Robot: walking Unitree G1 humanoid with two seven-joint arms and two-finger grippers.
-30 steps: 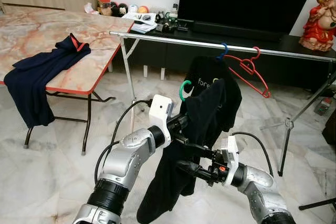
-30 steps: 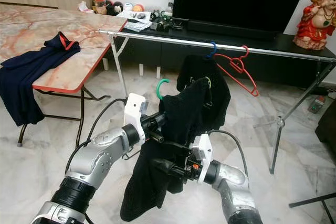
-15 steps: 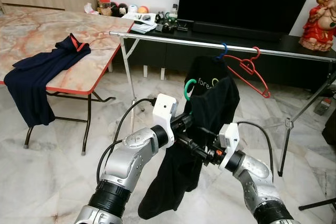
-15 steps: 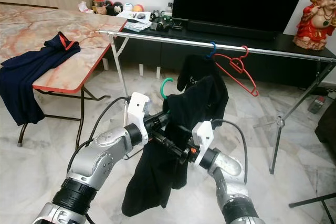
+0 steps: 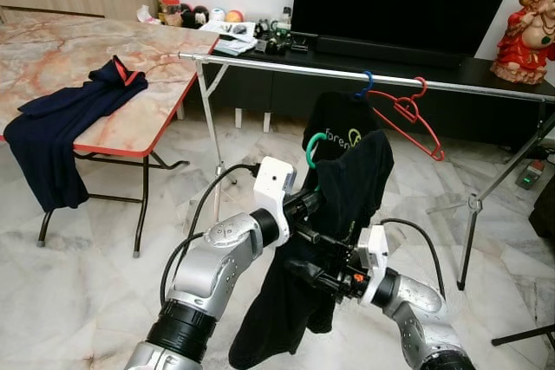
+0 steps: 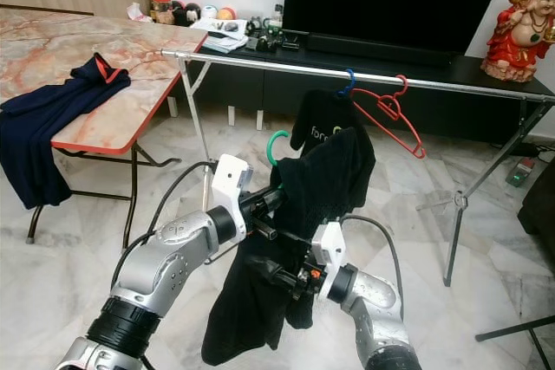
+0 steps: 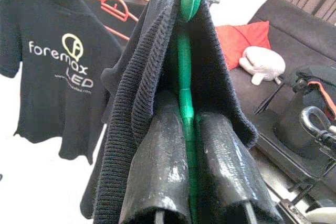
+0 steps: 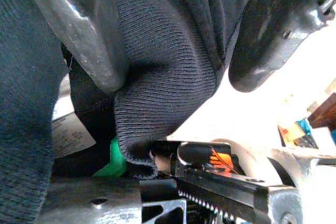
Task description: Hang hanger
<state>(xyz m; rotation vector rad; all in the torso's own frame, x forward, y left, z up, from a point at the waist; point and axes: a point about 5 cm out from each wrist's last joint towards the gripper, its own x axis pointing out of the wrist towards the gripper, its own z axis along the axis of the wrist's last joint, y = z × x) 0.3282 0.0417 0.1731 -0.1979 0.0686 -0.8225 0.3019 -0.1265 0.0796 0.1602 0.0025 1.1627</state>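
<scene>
Left gripper [image 7: 186, 145] was pressed together on the green hanger [image 5: 315, 146], its 2 black fingers [image 7: 157, 156] pinching the green stem, with a black knit garment [image 5: 347, 188] draped over the hanger and hanging toward the floor. Right gripper [image 5: 308, 268] sat lower, its fingers [image 8: 79, 35] spread around a fold of the same garment without closing on it. I judged the hanger to be below and in front of the clothes rail [image 5: 286, 65], its hook not yet over the bar.

Compared with half a second before, I saw the right arm drop lower again, back to the cloth's lower part, while the left arm kept the hanger at roughly the same height. No approach to the rail had been gained, so the hanging step was still ahead.

On the rail's right half hung a black printed T-shirt [image 5: 340, 123] on a blue hook [image 5: 368, 84] and 1 empty red hanger [image 5: 408, 114]; the free stretch lay toward the rail's left end. A navy garment [image 5: 65, 119] lay over the marble table's [image 5: 147, 49] near edge.
</scene>
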